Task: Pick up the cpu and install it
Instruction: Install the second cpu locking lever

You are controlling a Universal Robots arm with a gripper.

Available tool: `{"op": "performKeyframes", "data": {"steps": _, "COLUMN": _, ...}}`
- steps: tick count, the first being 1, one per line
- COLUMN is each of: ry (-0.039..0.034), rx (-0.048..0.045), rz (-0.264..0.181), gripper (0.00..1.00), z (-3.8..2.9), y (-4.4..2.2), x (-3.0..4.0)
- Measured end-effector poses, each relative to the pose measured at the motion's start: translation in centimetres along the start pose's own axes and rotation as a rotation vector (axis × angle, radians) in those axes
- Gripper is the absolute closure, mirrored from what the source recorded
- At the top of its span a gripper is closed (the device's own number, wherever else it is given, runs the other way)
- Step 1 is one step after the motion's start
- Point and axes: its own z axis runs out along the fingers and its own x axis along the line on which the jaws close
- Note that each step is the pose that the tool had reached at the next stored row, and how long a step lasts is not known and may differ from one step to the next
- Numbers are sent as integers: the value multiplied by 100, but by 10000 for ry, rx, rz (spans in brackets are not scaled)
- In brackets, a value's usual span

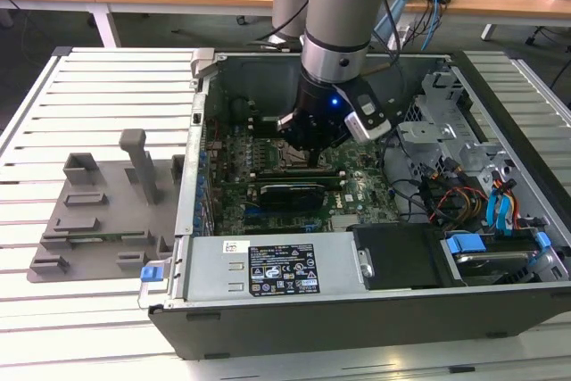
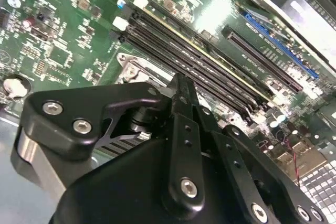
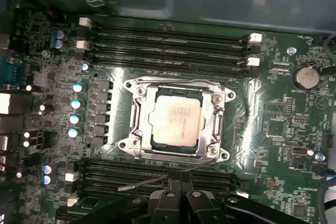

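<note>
My black hand hangs low inside the open grey computer case, its fingers pressed shut together, gripping nothing I can make out. Just beyond the fingertips the small silvery square cpu lies seated in the metal-edged socket frame on the green motherboard. Well off to one side, the grey plastic fixture tray rests on the slatted white counter.

Open computer case with green motherboard; grey fixture tray at the exterior view's left, on slatted table.
</note>
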Motion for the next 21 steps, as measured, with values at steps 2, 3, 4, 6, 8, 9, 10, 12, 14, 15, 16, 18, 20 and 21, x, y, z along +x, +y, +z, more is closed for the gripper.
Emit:
{"op": "performKeyframes", "data": {"steps": 2, "ry": -9, "rx": -87, "rz": -1, "gripper": 89, "z": 25, "y": -23, "x": 62}}
{"op": "performKeyframes", "data": {"steps": 3, "ry": -8, "rx": -87, "rz": -1, "gripper": 89, "z": 39, "y": -24, "x": 75}}
{"op": "performKeyframes", "data": {"steps": 4, "ry": -8, "rx": -88, "rz": -1, "gripper": 89, "z": 51, "y": -23, "x": 85}}
{"op": "performKeyframes", "data": {"steps": 6, "ry": -8, "rx": -88, "rz": -3, "gripper": 89, "z": 68, "y": -24, "x": 86}}
{"op": "performKeyframes", "data": {"steps": 8, "ry": -8, "rx": -88, "rz": -2, "gripper": 89, "z": 105, "y": -25, "x": 87}}
{"op": "performKeyframes", "data": {"steps": 9, "ry": -9, "rx": -87, "rz": -2, "gripper": 89, "z": 112, "y": -25, "x": 87}}
{"op": "performKeyframes", "data": {"steps": 10, "ry": -8, "rx": -87, "rz": -1, "gripper": 89, "z": 115, "y": -25, "x": 87}}
{"op": "performKeyframes", "data": {"steps": 12, "ry": -8, "rx": -86, "rz": -2, "gripper": 89, "z": 132, "y": -25, "x": 87}}
{"op": "performKeyframes", "data": {"steps": 14, "ry": -8, "rx": -88, "rz": -1, "gripper": 89, "z": 138, "y": -25, "x": 87}}
{"op": "performKeyframes", "data": {"steps": 15, "ry": -8, "rx": -87, "rz": -1, "gripper": 89, "z": 140, "y": -25, "x": 87}}
{"op": "performKeyframes", "data": {"steps": 16, "ry": -8, "rx": -88, "rz": -2, "gripper": 89, "z": 143, "y": -25, "x": 86}}
{"op": "performKeyframes", "data": {"steps": 18, "ry": -9, "rx": -88, "rz": -2, "gripper": 89, "z": 152, "y": -25, "x": 87}}
{"op": "performKeyframes", "data": {"steps": 20, "ry": -9, "rx": -88, "rz": -1, "gripper": 89, "z": 160, "y": -26, "x": 88}}
{"op": "performKeyframes", "data": {"steps": 21, "ry": -8, "rx": -87, "rz": -2, "gripper": 89, "z": 171, "y": -26, "x": 88}}
